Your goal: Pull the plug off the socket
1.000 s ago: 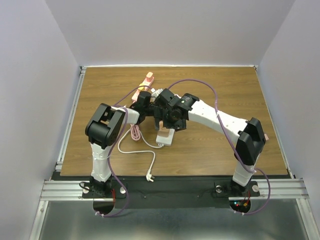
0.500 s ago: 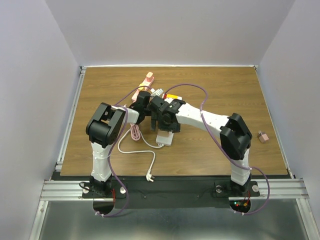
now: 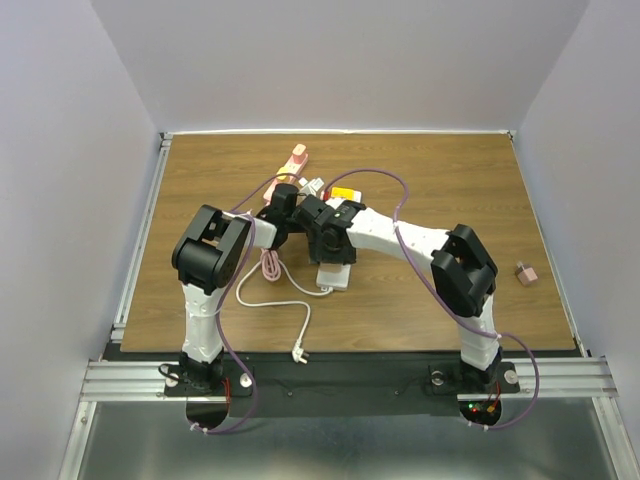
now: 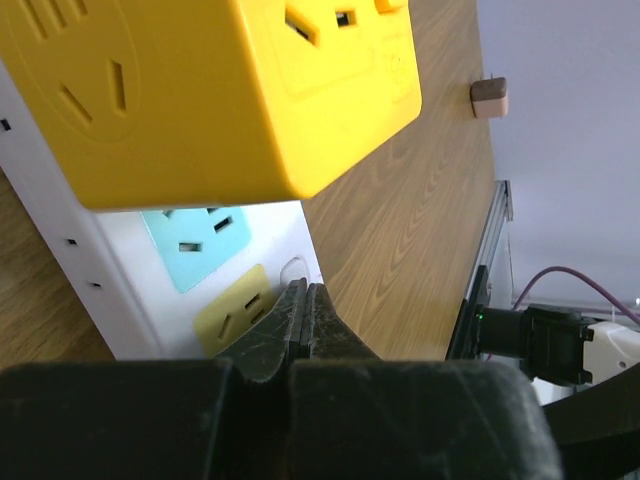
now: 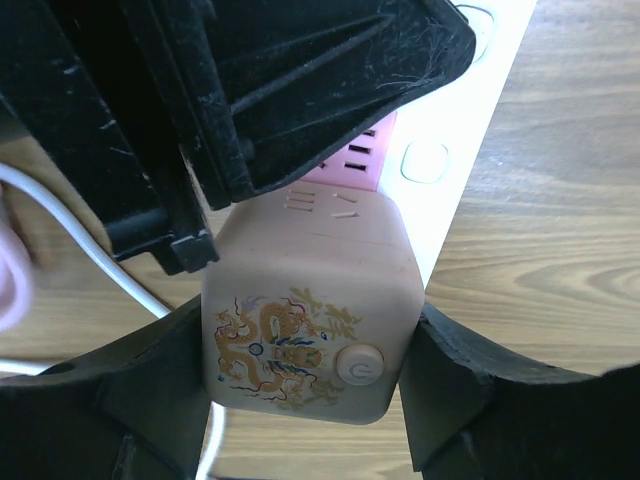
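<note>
Right gripper (image 5: pixel 306 385) is clamped on both sides of the pink dragon-print plug (image 5: pixel 305 290), which sits up against the white socket (image 5: pixel 465 110), running nearly straight front to back mid-frame in the overhead view. Left gripper (image 4: pixel 303 318) is pinched closed on nothing, lower centre of its own view, under a yellow cube adapter (image 4: pixel 220 90).

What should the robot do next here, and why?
Probably pull the right gripper straight away from the power strip: it appears to grip the pink cube plug, which is seated on the strip, while the shut left gripper seems to press the strip down.
</note>
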Available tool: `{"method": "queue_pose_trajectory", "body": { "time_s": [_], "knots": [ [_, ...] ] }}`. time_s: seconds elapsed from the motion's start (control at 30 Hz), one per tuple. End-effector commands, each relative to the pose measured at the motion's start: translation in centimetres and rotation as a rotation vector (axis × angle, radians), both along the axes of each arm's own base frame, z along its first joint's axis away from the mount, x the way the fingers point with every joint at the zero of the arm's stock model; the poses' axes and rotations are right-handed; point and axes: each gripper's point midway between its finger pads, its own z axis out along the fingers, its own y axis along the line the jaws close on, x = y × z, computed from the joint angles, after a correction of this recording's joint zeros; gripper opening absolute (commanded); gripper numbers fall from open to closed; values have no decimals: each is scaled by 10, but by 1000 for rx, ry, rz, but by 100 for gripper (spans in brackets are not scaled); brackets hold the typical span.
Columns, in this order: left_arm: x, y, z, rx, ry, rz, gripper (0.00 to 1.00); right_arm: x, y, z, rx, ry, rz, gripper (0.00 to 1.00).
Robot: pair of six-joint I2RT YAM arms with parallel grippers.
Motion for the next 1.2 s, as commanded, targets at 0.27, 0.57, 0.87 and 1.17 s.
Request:
{"method": "queue_pose_trajectory", "body": {
  "time_s": [0.27, 0.57, 0.87, 1.17],
  "knots": [
    [-47, -15, -47, 69, 124, 18, 0, 31, -45, 70, 46, -99, 249, 1],
    [-59, -24, -64, 102, 160, 38, 0, 45, -52, 98, 166, -114, 203, 0],
    [-82, -35, -98, 212, 183, -5, 0, 55, -59, 149, 232, -227, 147, 0],
    [-81, -36, -105, 247, 184, 3, 0, 49, -88, 147, 168, -208, 80, 0]
  ]
}}
